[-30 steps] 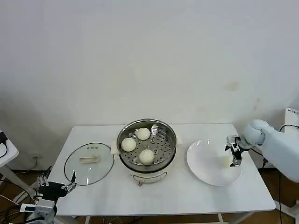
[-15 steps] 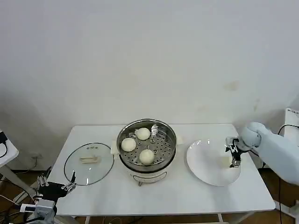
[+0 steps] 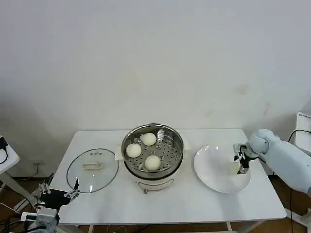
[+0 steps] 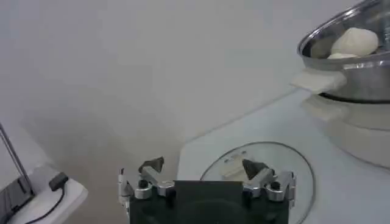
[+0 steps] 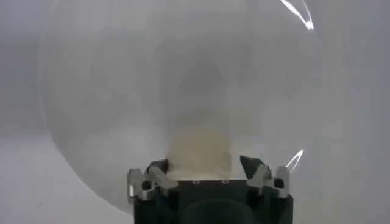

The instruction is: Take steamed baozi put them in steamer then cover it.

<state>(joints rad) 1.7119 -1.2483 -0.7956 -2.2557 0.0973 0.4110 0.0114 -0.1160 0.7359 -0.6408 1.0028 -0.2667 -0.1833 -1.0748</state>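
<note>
The steel steamer (image 3: pixel 170 137) stands mid-table on its white base with three steamed baozi inside (image 3: pixel 148 139) (image 3: pixel 133 150) (image 3: pixel 152 162). A fourth baozi (image 5: pixel 199 146) lies on the white plate (image 3: pixel 214 170), and my right gripper (image 3: pixel 241 158) hangs low over it, open, one finger (image 5: pixel 157 171) on each side of the bun. The glass cover (image 3: pixel 92 170) lies flat on the table left of the steamer. My left gripper (image 3: pixel 59 196) waits open off the table's front-left corner, with the cover (image 4: pixel 268 159) and the steamer (image 4: pixel 347 61) ahead of it.
The plate lies near the table's right edge. A white side table (image 3: pixel 6 158) with a cable stands at the far left. Bare tabletop runs along the front between cover, steamer and plate.
My right arm has sunk and drawn in slightly, bringing the gripper lower over the baozi on the plate. The left arm, cover and steamer have not moved.
</note>
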